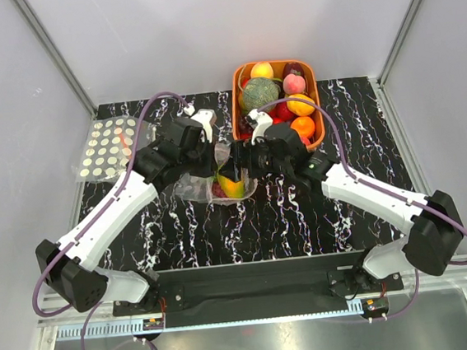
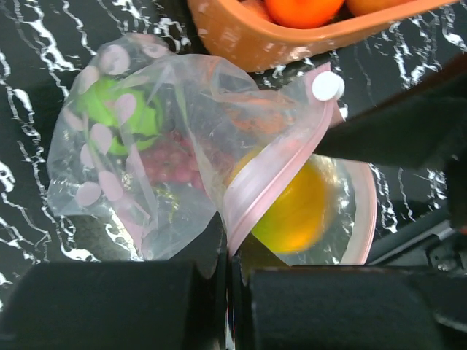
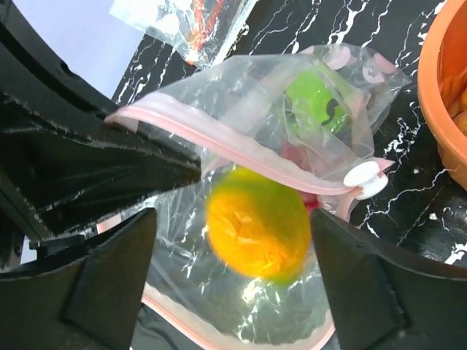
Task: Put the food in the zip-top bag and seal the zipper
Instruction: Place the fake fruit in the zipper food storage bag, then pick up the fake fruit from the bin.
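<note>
Top: bag (image 1: 206, 186) lay mid-table, at 7 o'clock of the basket (image 1: 316, 101). Left wrist: left gripper (image 2: 228, 248) was clamped on the zipper (image 2: 277, 175), lifting the mouth. Right wrist: right gripper (image 3: 233, 219) was spread wide, fruit (image 3: 257, 222) loose in the mouth. Best move looked like holding that lip high till the fruit sat deep.

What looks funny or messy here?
Nothing is spilled. The zip-top bag just looks lopsided: the left gripper pinches one side of the zipper, holding the mouth open, with a yellow-orange fruit in the opening.
</note>
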`<state>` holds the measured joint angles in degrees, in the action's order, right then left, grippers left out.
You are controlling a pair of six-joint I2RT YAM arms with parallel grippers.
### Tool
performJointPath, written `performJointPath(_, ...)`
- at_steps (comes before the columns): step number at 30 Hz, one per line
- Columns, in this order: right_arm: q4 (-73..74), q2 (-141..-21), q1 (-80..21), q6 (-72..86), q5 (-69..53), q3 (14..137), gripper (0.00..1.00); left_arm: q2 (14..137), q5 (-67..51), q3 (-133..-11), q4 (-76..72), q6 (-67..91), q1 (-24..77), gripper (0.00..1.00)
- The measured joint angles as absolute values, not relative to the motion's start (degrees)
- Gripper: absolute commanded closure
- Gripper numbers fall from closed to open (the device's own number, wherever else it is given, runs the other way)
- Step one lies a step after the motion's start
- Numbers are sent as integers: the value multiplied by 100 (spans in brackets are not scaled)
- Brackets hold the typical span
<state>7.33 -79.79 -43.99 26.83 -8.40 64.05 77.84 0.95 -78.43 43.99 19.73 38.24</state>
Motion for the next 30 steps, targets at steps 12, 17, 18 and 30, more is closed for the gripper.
performJointPath(12, 1658, -7848, -4451, 2456, -139, 7028, 12, 7773, -62, -7948, 4453, 1931, 3605, 100)
performJointPath(17, 2139, -7854, -4038, 2362, 82, 7581, 12, 7773, 21, -7948, 4458, 1955, 3599, 100)
performJointPath(18, 2257, -7865, -3841, 2362, 56, 7679, 12, 7773, 49, -7948, 4458, 1979, 3599, 100)
performJointPath(30, 3542, -9397, -1859, 1282, -43, 9345, 6, 7741, 82, -7828, 4499, 2051, 3590, 100)
